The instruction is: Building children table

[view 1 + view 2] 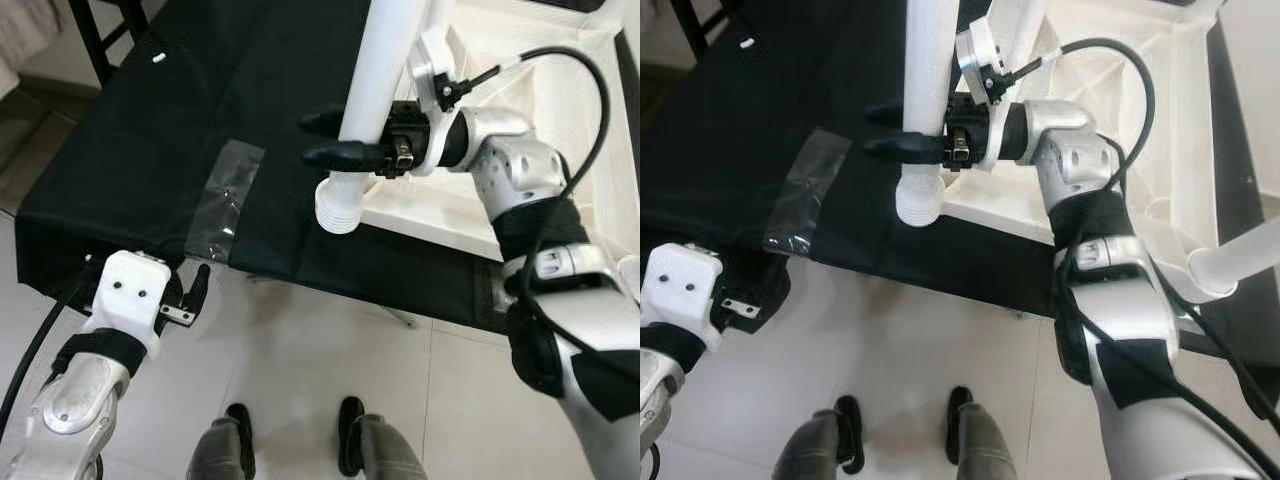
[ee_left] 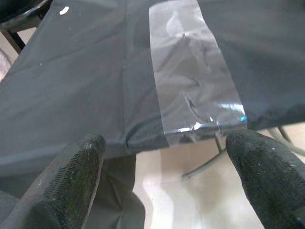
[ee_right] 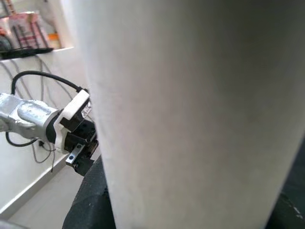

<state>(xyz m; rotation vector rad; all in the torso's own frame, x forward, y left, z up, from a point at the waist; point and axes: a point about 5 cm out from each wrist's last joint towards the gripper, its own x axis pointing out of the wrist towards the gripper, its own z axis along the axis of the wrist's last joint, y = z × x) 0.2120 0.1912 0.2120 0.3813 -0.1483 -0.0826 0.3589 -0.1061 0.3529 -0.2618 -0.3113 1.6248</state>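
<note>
The left hand (image 1: 190,298) hangs low at the edge of the black cloth-covered surface (image 1: 150,150), fingers spread, near a strip of glossy clear tape (image 1: 225,200). Further right, the right hand (image 1: 335,138) pinches a smooth white cylindrical table leg (image 1: 375,90) with a ribbed threaded end, upright above the upturned white plastic tabletop (image 1: 520,90).

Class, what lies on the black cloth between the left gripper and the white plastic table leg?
In the left eye view, a strip of clear tape lies between the left gripper and the white plastic table leg.
</note>
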